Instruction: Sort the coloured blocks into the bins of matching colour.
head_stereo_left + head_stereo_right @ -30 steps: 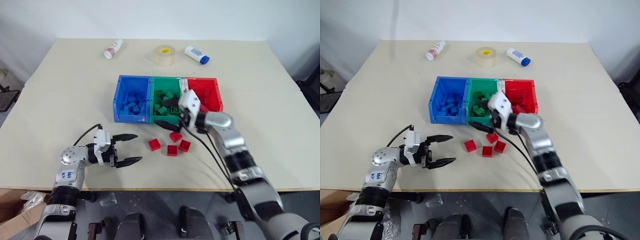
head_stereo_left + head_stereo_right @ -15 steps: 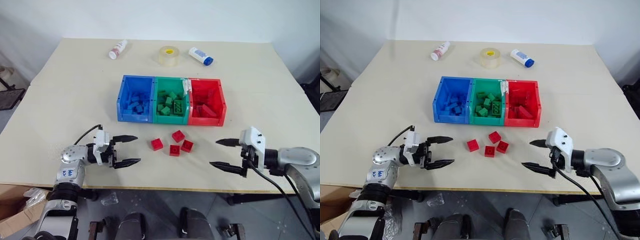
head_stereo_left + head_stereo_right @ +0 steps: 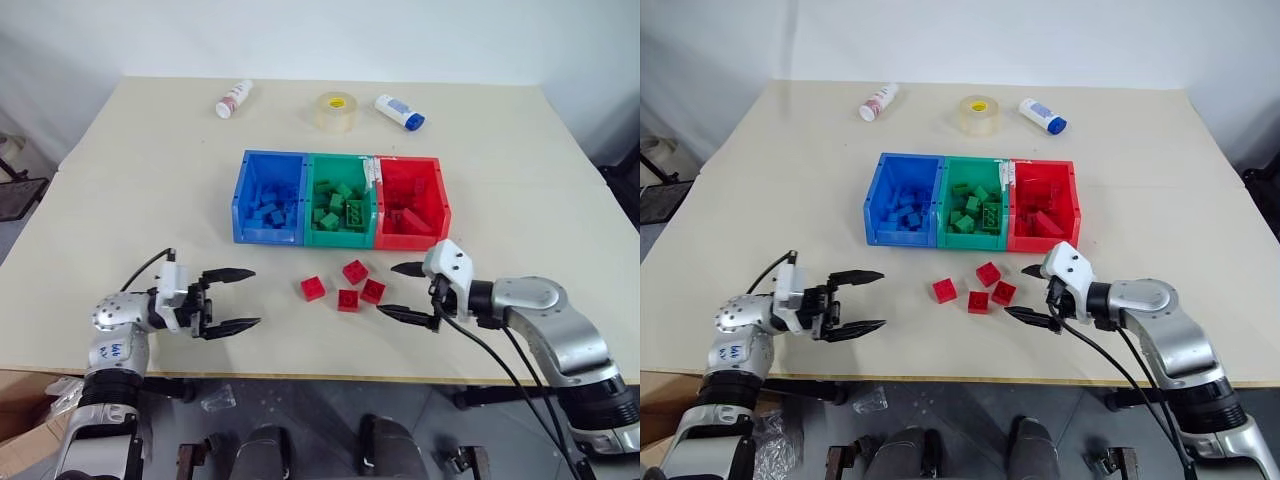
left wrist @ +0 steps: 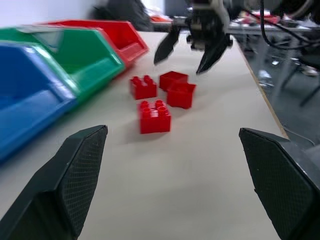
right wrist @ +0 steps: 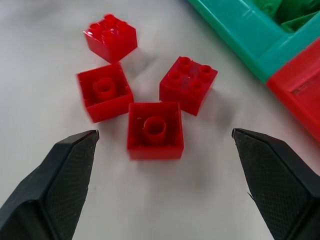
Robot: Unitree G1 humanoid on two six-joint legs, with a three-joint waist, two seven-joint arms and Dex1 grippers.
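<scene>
Nearest, at the front edge of the pale counter [image 3: 520,150], two robot arms reach in from either side. On the left, the left claw [image 3: 232,298] hovers just above the counter with its two black fingers spread wide and nothing between them, pointing toward the middle. On the right, the right claw [image 3: 407,292] is also spread wide and empty, aimed at a small cluster of blocks just beside its fingertips.

That cluster is four red blocks [image 3: 346,286] lying loose on the counter between the two claws, close together. Two sit studs up; the right wrist view shows the other two turned over, their hollow undersides facing up.

Just behind the blocks stands a row of three joined bins. From left to right they are the blue bin [image 3: 240,200], the green bin [image 3: 312,232] and the red bin [image 3: 441,205]. Each holds a pile of blocks of its own colour.

Farther back, near the far edge, lie a small white bottle with red print [image 3: 231,98], a clear tape roll [image 3: 335,110] and a white bottle with a blue cap [image 3: 396,110], set well apart from the bins.
</scene>
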